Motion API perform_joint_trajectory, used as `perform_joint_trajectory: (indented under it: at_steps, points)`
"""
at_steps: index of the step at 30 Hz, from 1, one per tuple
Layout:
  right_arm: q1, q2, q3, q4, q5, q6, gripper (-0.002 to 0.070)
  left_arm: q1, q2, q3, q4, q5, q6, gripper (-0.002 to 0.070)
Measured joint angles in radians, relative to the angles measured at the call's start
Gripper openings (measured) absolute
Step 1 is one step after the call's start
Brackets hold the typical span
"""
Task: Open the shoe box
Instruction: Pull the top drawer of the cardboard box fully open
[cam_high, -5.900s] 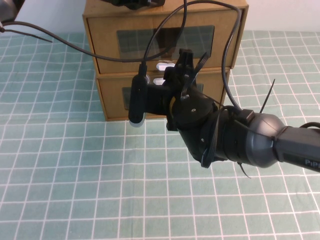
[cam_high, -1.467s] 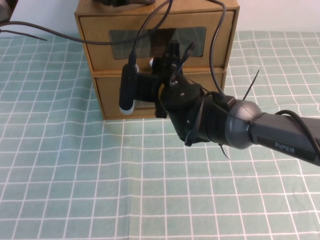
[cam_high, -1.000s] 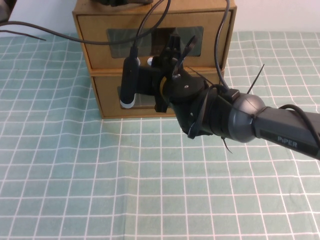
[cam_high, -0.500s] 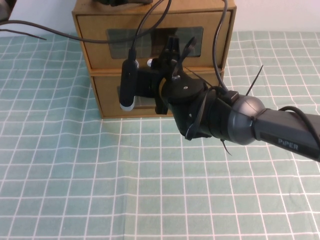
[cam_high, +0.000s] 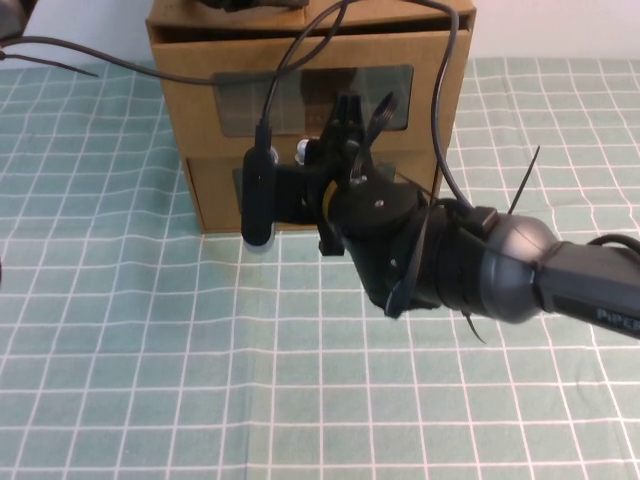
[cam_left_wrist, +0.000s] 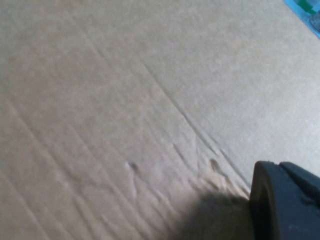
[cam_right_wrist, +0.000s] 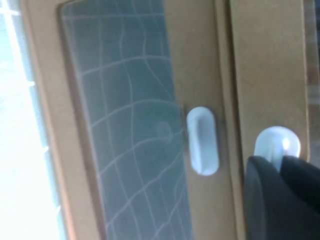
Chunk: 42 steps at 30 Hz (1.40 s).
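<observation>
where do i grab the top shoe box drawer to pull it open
The small white handle below the window of the top drawer, pinched from the front: it juts from the flat face and the drawer slides out that way. The right end effector is shut on it; the left end effector is at the box top.

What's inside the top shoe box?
Nothing shows yet. Its dark window reveals no contents, and the right gripper, shut on the white handle, covers part of it. The left gripper rests on the box top.
</observation>
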Motion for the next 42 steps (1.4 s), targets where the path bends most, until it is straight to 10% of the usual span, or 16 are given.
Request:
perform_joint_trajectory:
  at_steps: [36,42]
  points:
    - [0.226,-0.172,0.201,0.262,0.125,0.019,0.0013,-0.001,0.0,0.0,0.015,-0.002,0.015,-0.0009]
    - [0.23,-0.179,0.204,0.28,0.123,0.022,0.0193,-0.001,-0.002,0.0,-0.015,-0.002,0.049,-0.0009]
